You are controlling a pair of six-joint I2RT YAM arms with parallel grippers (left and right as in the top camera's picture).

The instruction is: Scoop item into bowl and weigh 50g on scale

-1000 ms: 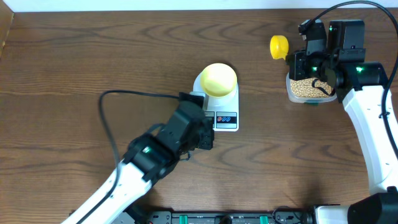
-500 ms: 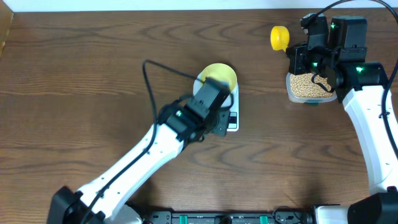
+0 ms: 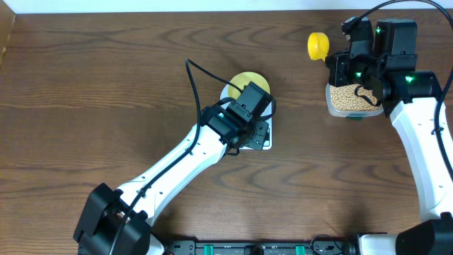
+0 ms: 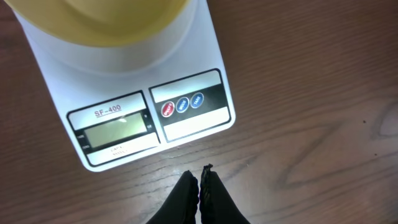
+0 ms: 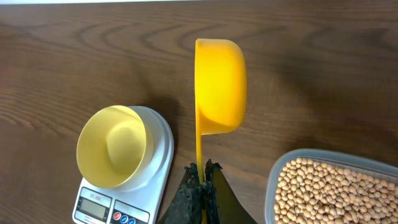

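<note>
You are at the setup step, before any scooping. The scale point(image 4: 193, 127) sits on the counter point(image 4: 311, 93) with the bowl point(image 5: 112, 146) resting on its platform, and the bowl is empty. Your left end effector point(image 4: 200, 182) has its fingers pressed together with nothing between them, and it hovers just off the scale's front edge, a little short of the three coloured buttons point(image 4: 182, 104). The display point(image 4: 115, 132) shows no digits that can be made out, so the scale probably needs waking or zeroing with the bowl on it.

Your right end effector point(image 5: 202, 173) is clamped on the handle of the yellow scoop point(image 5: 219, 87). The scoop is empty and held up beside the clear tub point(image 5: 273, 174). All the beans point(image 5: 329, 193) are in that tub, well apart from the bowl.

For the next move, bring the closed left tip forward and down onto a single button. They sit close together and their labels are too small to read, so aim carefully and press lightly, because a hard push could slide the scale. Check for a zero reading before you dip the scoop.
</note>
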